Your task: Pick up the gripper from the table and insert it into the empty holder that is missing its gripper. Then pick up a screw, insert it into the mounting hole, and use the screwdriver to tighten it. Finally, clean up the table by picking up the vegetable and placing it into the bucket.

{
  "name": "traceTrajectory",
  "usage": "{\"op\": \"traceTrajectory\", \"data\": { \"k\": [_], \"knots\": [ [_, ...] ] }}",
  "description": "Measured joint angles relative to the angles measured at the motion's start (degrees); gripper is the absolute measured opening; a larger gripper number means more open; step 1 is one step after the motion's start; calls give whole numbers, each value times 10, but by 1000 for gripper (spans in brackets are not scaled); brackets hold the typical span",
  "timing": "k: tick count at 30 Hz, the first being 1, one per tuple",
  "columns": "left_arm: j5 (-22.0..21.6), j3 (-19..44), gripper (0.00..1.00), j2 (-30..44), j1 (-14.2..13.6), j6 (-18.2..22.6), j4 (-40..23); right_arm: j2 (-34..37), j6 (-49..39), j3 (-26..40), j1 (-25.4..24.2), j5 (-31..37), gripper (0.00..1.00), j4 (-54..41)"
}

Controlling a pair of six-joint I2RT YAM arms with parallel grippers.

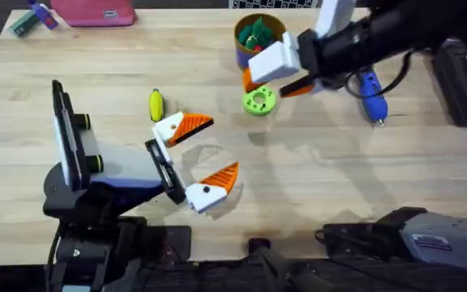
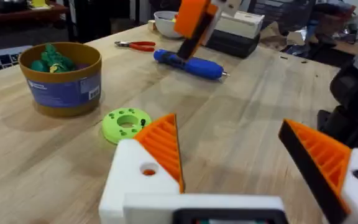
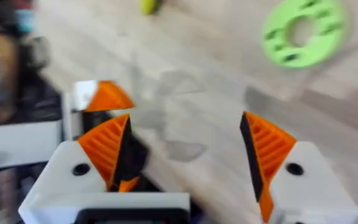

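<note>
Closest to the bases, the left gripper (image 1: 205, 154) sits low over the table (image 1: 339, 186) with its jaws spread wide and nothing between them; both orange wedges look mounted on their white bases, so I can't pick out an empty holder or a loose fingertip lying around.

Just past it is the yellow toy vegetable (image 1: 156, 104) with the green end, lying flat on bare wood. Looks like light, hard, smooth plastic, probably a bit slippery and prone to roll, so I'd pinch it across the middle of its short width.

Farther out there's the green holed disc (image 1: 259, 100), with the right gripper (image 1: 276, 77) hovering above it, jaws also apart and empty in its wrist view. The bucket (image 1: 246, 50) is right behind that, already holding green toys, and the blue screwdriver (image 1: 371, 93) lies off to the right, near a dark block by the table edge. Plenty of open wood between vegetable and bucket; only the disc and the right arm sit in the way.
</note>
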Motion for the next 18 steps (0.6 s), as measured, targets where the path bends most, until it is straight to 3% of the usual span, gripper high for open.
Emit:
{"op": "traceTrajectory", "data": {
  "k": [6,10,18],
  "knots": [
    [0,0,985,0,0,0,0,30,-38,72,17,162,951,-85],
    [0,0,985,0,0,0,0,80,-44,113,42,244,885,-127],
    [0,0,985,0,0,0,0,175,-27,152,79,324,751,-130]
  ]
}}
